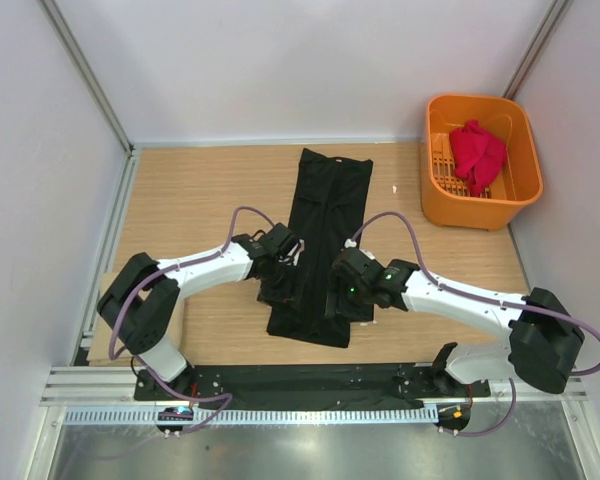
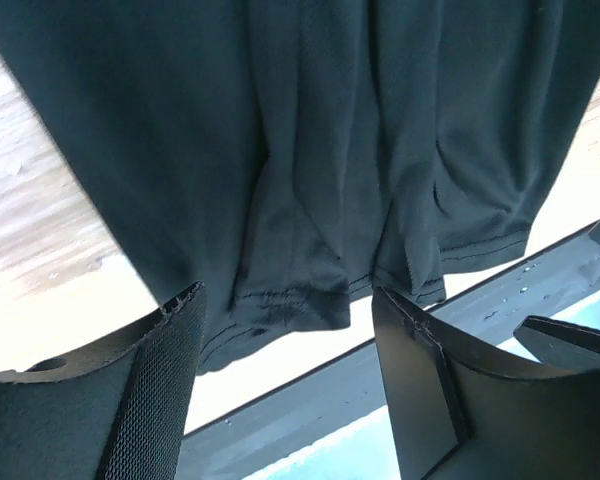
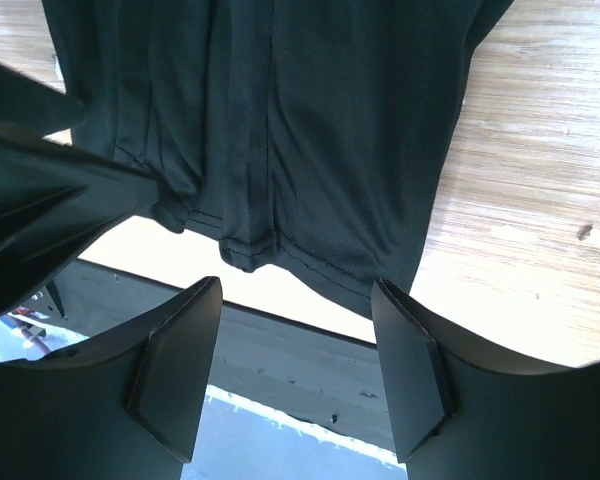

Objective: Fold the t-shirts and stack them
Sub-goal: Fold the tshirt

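Observation:
The black t-shirt (image 1: pixel 325 195) lies on the wooden table as a long narrow strip running from far to near. Its hem end shows in the left wrist view (image 2: pixel 310 150) and in the right wrist view (image 3: pixel 300 130). My left gripper (image 1: pixel 278 290) (image 2: pixel 290 340) is open and empty just above the near left part of the hem. My right gripper (image 1: pixel 342 300) (image 3: pixel 295 340) is open and empty above the near right part of the hem. The red t-shirt (image 1: pixel 477 155) lies bunched inside the orange basket (image 1: pixel 480 212).
The basket stands at the far right of the table. A tan cardboard sheet (image 1: pixel 102 345) lies at the near left under the left arm. A small white scrap (image 1: pixel 395 188) lies right of the black shirt. A metal rail (image 3: pixel 280 360) runs along the table's near edge.

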Controlling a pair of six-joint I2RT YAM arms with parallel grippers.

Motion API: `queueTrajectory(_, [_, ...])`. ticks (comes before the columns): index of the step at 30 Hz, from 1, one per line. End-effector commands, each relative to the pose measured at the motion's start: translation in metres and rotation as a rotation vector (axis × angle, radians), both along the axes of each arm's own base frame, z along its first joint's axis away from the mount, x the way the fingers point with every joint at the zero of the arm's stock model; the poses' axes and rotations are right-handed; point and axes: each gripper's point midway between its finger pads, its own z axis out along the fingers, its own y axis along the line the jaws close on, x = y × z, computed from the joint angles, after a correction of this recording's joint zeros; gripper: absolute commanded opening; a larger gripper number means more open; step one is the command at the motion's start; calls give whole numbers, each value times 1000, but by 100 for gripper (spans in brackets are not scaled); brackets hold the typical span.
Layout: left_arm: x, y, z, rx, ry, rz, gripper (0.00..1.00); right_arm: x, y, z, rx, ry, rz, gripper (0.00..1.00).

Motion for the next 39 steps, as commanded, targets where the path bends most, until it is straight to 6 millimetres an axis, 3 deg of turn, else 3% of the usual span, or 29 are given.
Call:
queueTrajectory(1, [14, -19, 10, -86, -51, -42, 68, 3, 1, 9, 51, -27, -10, 67])
queueTrajectory(10, [9, -22, -2, -109, -21, -54, 63, 3, -6, 9, 71, -24, -32, 65])
queueTrajectory(22, [-1, -28, -1, -154, 22, -68, 57, 3, -8, 9, 85, -23, -46, 63])
queueTrajectory(25, [-7, -43, 20, -250, 67, -64, 52, 3, -10, 9, 84, -23, -53, 63])
queueTrajectory(30, [-47, -88, 82, -534, 228, -125, 65, 5, -19, 10, 87, -25, -71, 63])
queueTrajectory(33, [-59, -93, 96, -609, 296, -148, 66, 10, -25, 8, 101, -16, -95, 63])
queueTrajectory(37, [-49, -96, 122, -664, 200, -155, 67, 20, -27, 9, 128, -10, -112, 63])
queueTrajectory(39, [-45, -80, 112, -566, 193, -116, 66, 22, -24, 11, 135, -7, -104, 63])
